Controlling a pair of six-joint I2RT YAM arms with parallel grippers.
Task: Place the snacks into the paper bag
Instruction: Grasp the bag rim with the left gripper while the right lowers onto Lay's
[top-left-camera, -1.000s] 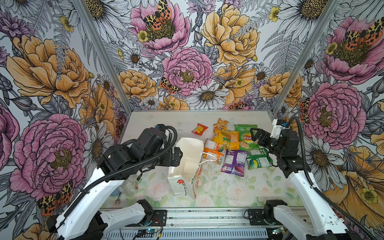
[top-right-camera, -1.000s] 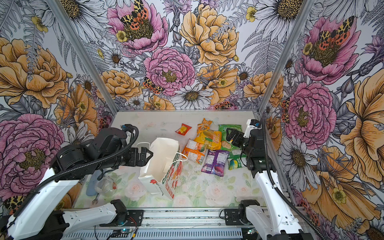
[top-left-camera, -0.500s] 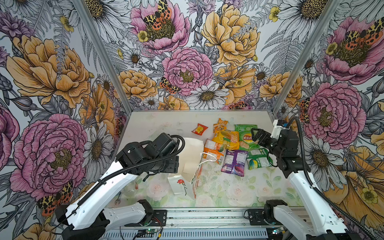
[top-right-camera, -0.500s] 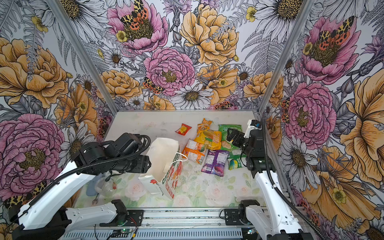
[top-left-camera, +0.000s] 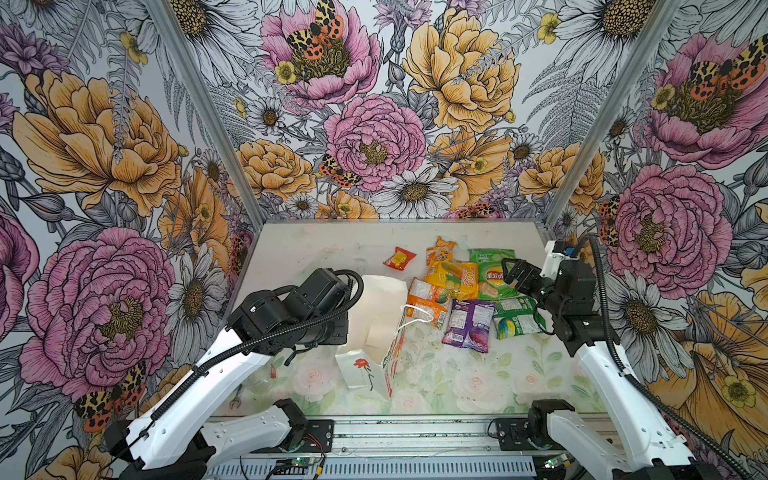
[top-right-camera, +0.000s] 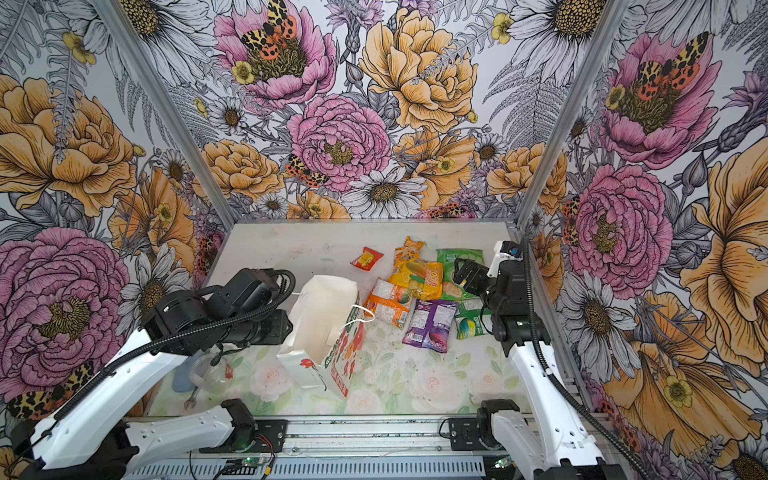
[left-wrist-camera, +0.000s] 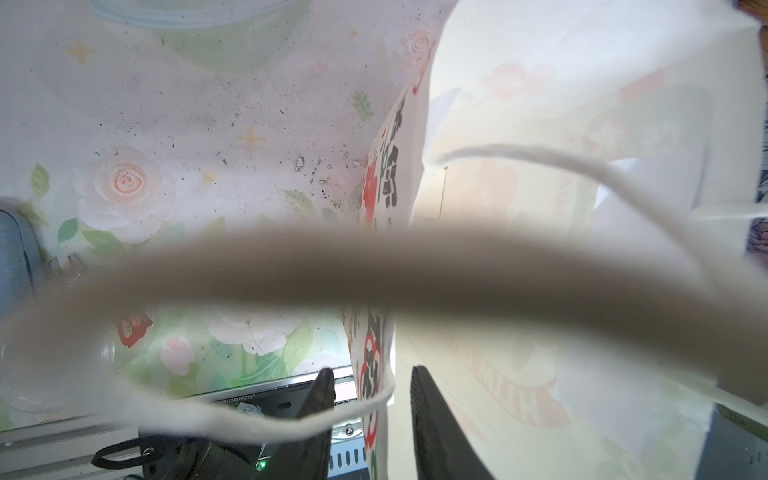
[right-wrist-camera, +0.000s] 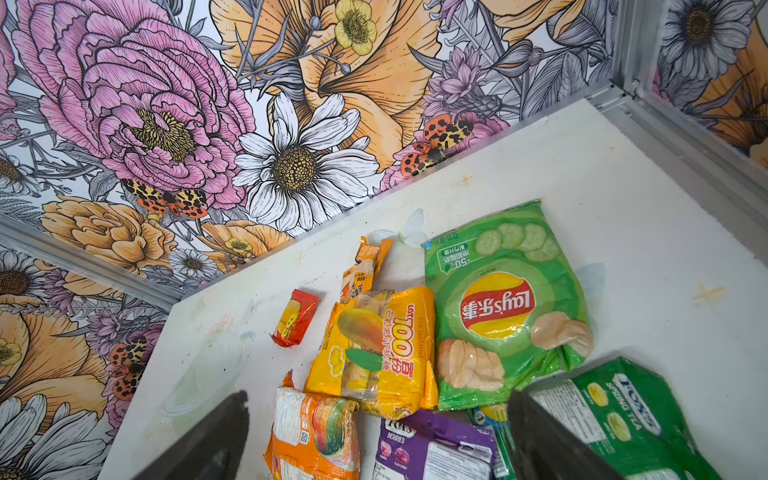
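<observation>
nothing is packed yet: the paper bag (top-left-camera: 355, 368) stands open near the middle of the tabletop (top-left-camera: 316, 249) and looks empty, while the snacks (top-left-camera: 457, 299) lie heaped on its right half, all but a small red packet lying apart behind the bag. the left gripper (left-wrist-camera: 370, 386) straddles the bag's wall, jaws apart, not yet pinching. the right gripper (top-left-camera: 515, 274) hangs spread wide and empty over the heap.

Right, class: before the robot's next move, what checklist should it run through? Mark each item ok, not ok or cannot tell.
1. Paper bag upright, mouth open: ok.
2. Left hand gripping bag wall: not ok; fingers straddle it, gap showing.
3. Right hand open and empty: ok.
4. Snacks within right hand's reach: ok; it hovers over the pile.
5. Cord handle clear of the mouth: cannot tell.
</observation>
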